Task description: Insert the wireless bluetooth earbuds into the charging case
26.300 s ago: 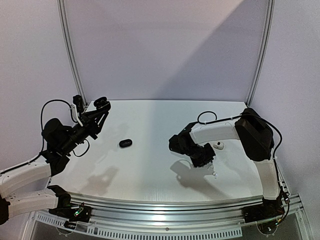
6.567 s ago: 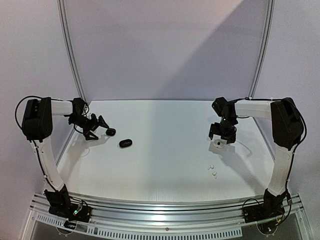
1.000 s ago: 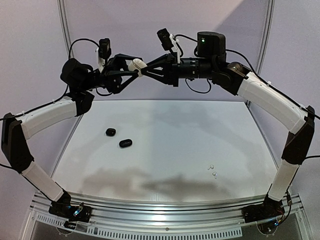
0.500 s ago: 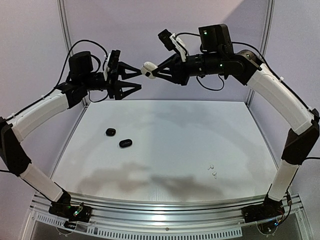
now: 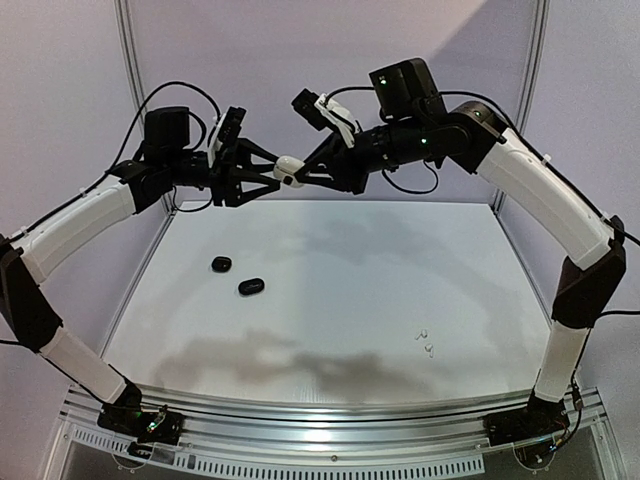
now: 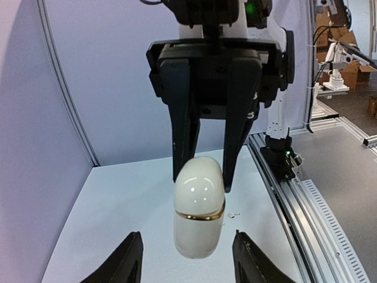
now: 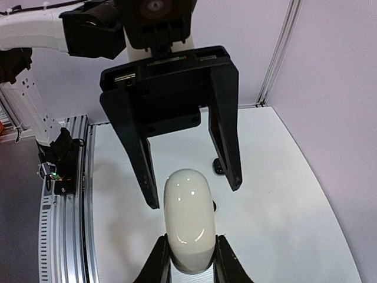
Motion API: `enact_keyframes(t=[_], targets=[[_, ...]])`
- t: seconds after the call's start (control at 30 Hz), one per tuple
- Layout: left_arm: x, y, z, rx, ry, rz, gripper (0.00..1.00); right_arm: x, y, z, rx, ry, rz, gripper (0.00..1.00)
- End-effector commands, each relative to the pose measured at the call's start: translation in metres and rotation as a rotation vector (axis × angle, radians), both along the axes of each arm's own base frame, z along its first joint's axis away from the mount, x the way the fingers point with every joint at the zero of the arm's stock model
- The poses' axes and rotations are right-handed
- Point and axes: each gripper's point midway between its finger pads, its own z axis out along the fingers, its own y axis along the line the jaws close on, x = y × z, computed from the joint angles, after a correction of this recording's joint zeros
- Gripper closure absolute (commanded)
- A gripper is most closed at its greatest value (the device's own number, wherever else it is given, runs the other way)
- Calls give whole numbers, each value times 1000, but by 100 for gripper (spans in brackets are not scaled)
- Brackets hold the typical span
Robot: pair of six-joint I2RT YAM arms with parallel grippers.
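Open left tool (image 5: 276, 172) straddles white case (image 5: 291, 168) free end, not touching. Mid-air, right tool (image 6: 203, 177) clamps the other end. The white earbuds (image 5: 426, 343) lie on surface (image 5: 350, 270), near-right. Risk: an off-centre left squeeze twists the case loose and drops it.

Both are built alike: the left arm (image 5: 85, 215) and the right arm (image 5: 545, 195) wear smooth white shells on the long links, with chunky matte black housings at every joint. Thin black cables (image 5: 175, 84) loop loose just behind each wrist. The left gripper (image 6: 187, 236) and right gripper (image 7: 188, 250) are black all over, with flat tapering fingers (image 6: 184, 118) hung from a boxy crossbar. A small green light (image 6: 251, 7) glows just behind the right hand.
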Motion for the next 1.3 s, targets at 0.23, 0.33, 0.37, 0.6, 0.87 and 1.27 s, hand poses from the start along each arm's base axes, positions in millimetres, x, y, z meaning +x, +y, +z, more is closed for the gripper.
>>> enact_keyframes(t=[0.23, 0.33, 0.37, 0.6, 0.87, 1.27], targets=[[-15, -7, -6, 55, -5, -35, 56, -6, 1, -5, -90, -51, 1, 100], [-17, -9, -6, 55, -18, -39, 58, -3, 0, -11, -116, -49, -14, 100], [-18, -10, -7, 56, -23, -41, 58, -3, 0, -12, -120, -48, -16, 100], [-21, -16, -12, 69, -32, -58, 68, -4, 1, -15, -138, -62, -19, 100], [-17, -16, -20, 88, 1, -47, 63, -6, 2, -4, -102, -69, -17, 100], [-13, -17, -31, 120, 25, -41, 73, -6, 0, -1, -98, -72, -22, 100]])
